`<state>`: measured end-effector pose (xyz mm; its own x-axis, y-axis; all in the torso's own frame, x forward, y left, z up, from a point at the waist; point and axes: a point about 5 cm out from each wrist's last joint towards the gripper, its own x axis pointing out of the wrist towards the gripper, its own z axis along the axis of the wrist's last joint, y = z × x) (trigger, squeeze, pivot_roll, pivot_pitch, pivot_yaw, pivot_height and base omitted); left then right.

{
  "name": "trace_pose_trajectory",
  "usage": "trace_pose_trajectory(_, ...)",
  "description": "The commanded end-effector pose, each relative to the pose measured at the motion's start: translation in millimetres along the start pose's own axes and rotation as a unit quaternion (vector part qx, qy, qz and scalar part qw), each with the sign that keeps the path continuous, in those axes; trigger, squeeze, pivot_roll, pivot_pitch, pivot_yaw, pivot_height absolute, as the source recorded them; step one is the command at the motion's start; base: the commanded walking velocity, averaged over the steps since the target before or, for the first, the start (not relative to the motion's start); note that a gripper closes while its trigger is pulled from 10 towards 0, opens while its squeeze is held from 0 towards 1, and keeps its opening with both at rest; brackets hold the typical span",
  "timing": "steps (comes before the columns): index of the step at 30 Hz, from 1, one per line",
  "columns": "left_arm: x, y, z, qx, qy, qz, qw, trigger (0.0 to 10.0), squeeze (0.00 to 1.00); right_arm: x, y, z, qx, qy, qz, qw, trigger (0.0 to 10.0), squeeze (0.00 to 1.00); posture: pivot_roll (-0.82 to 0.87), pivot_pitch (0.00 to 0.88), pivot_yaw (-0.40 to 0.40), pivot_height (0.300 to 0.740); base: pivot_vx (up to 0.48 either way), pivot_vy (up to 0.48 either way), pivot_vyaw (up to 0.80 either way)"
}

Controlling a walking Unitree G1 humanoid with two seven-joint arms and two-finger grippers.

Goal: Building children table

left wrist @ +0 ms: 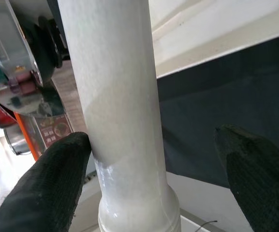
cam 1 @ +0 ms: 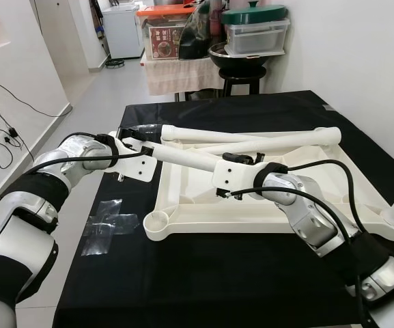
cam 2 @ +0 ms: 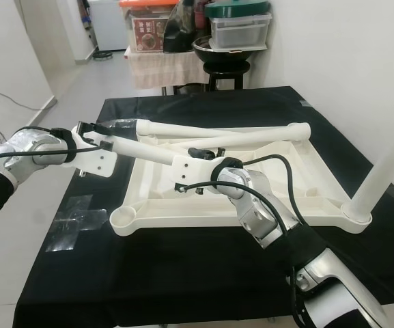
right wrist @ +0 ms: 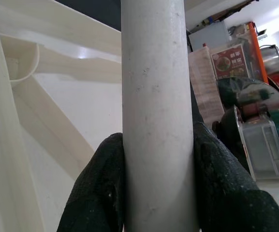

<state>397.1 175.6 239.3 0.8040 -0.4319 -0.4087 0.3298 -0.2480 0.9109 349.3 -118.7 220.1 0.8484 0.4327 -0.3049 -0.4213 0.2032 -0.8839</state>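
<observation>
The white table top (cam 1: 251, 222) lies upside down on a black cloth. A white table leg (cam 1: 183, 157) is held level over its left part. My right gripper (cam 1: 241, 160) is shut on the leg's right end, both fingers (right wrist: 100, 193) pressed to the tube (right wrist: 156, 111). My left gripper (cam 1: 132, 147) is open around the leg's left end (left wrist: 115, 96); one finger (left wrist: 47, 188) touches it and the other stands apart. Two more legs (cam 1: 285, 141) lie across the top's far side. Another leg (cam 2: 388, 171) stands upright in the near right corner.
An empty round socket (cam 1: 154, 222) sits at the top's near left corner. Clear plastic wrap (cam 1: 108, 222) lies on the cloth's left edge. A stool with bowls and lidded boxes (cam 1: 248, 41) stands behind the table. A white wall is on the right, open floor on the left.
</observation>
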Motion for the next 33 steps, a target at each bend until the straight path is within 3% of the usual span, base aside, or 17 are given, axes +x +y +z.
trace_pose_trajectory(1,1.7,-3.3,0,0.005,0.004,-0.006,1.0,10.0,0.0,-3.5,-4.5,6,0.004,-0.017,-0.008,1.0,10.0,0.0,-0.02,0.0,0.061,0.74,0.0,0.0,0.0)
trace_pose_trajectory(9,-2.6,-5.0,-13,0.002,0.033,0.012,0.999,10.0,0.0,-8.7,-2.6,9,0.004,-0.033,0.006,0.999,10.0,0.0,-0.02,0.0,0.063,0.74,0.0,0.0,0.0)
trace_pose_trajectory(20,-2.4,-5.0,-15,0.012,0.041,0.023,0.999,10.0,0.0,-12.6,-2.7,5,0.002,-0.031,0.012,0.999,10.0,0.0,-0.03,0.0,0.06,0.74,0.0,0.0,0.0)
trace_pose_trajectory(21,-2.4,-4.7,-15,0.013,0.04,0.024,0.999,0.0,0.0,-13.0,-2.6,4,0.002,-0.029,0.012,0.999,10.0,0.0,-0.03,0.0,0.06,0.74,0.0,0.0,0.0)
trace_pose_trajectory(33,-3.4,-5.3,-17,0.015,0.042,0.024,0.999,0.0,0.0,-13.9,-2.5,3,0.004,-0.024,0.014,1.0,10.0,0.0,-0.02,0.0,0.059,0.74,0.0,0.0,0.0)
